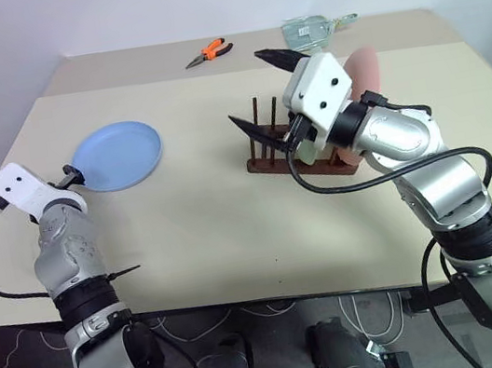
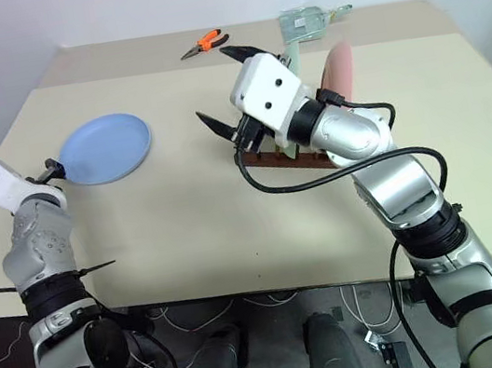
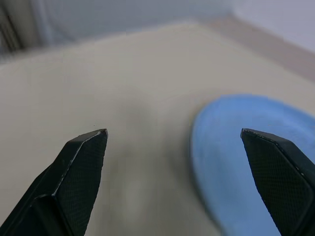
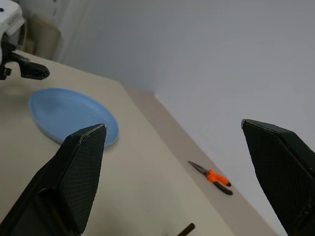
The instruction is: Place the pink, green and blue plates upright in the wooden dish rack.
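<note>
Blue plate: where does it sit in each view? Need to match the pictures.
Left eye: blue plate flat on the table, far left, just beyond the left tool.
Right eye: blue plate, same spot, left of the wooden dish rack.
Left wrist: plate by one finger.
Right wrist: plate beyond one finger.
Shared landmark: orange pliers.

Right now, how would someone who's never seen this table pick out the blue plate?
Start at the beige table and look to its left half, away from the wooden dish rack. The blue plate lies flat there, while the pink plate stands upright in the rack.
</note>
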`<act>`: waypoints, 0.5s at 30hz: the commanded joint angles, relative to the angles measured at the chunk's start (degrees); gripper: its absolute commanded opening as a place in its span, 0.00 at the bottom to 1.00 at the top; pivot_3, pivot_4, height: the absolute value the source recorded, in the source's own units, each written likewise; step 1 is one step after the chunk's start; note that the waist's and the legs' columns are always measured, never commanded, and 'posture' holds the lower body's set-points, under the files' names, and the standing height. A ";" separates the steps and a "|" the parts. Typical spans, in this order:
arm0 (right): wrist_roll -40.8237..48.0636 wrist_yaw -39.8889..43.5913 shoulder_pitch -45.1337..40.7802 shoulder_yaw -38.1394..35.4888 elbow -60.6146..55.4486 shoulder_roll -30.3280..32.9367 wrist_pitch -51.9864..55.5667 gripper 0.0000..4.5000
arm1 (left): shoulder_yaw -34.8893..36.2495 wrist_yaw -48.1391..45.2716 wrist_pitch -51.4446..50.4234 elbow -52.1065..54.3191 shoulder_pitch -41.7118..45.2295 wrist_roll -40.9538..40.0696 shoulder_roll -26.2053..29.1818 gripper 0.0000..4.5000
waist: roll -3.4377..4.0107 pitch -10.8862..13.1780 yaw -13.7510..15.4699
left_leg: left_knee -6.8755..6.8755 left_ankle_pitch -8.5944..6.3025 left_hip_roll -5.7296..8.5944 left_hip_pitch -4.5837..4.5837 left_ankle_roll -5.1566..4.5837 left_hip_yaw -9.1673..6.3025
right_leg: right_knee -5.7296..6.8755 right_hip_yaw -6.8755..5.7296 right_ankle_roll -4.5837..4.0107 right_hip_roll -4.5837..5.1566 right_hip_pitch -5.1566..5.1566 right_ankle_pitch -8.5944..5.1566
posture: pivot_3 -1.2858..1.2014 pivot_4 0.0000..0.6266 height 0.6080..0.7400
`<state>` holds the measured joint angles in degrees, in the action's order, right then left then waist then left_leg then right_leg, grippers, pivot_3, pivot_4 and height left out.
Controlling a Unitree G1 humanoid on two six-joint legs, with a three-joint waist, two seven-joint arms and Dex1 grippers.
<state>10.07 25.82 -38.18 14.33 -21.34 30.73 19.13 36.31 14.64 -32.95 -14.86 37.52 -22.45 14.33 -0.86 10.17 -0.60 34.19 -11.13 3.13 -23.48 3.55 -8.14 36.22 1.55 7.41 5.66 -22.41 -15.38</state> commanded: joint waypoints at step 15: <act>-3.04 2.16 3.23 -3.44 -3.79 -2.98 0.84 1.00 | 10.21 5.57 -2.67 -16.80 10.00 -14.09 3.19 0.01 | -0.21 0.02 -0.36 | -0.02 0.03 -0.02 0.00 0.07 0.01 | 0.05 0.00 -0.02 -0.02 -0.06 0.01 | 0.52 0.24 1.00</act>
<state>7.48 27.74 -34.69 12.53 -22.44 28.02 20.14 46.79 20.17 -36.52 -31.43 46.77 -36.11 16.26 -1.08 10.19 -0.96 34.17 -11.09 3.11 -23.48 3.62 -8.14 36.27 1.55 7.39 5.64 -22.47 -15.37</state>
